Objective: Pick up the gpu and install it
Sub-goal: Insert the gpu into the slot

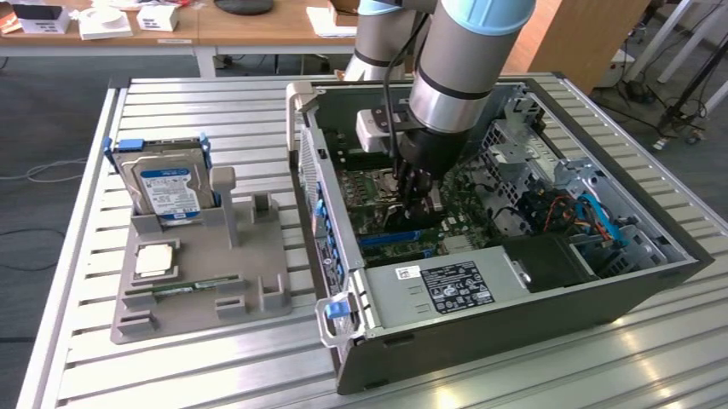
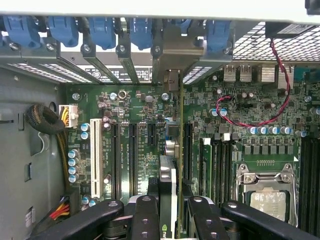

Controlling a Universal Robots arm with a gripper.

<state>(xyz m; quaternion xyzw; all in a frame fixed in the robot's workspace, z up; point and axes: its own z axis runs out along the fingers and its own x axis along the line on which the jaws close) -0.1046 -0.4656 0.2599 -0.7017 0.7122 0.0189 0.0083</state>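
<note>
You have the gripper (image 2: 170,204) clamped on the gpu (image 2: 168,177); the card stands edge-on between its fingers (image 2: 146,215), above the motherboard (image 2: 145,100) slots.

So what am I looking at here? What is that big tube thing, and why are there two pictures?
The thick tube is a robot arm; the gripper at its end reaches into an open computer case lying on a slatted table. One picture comes from a camera off the arm, the other from one on its wrist, facing the motherboard. There the gripper grasps the gpu, a thin card seen edge-on. Beside the case, a grey holder carries a hard drive and a memory stick.
</note>
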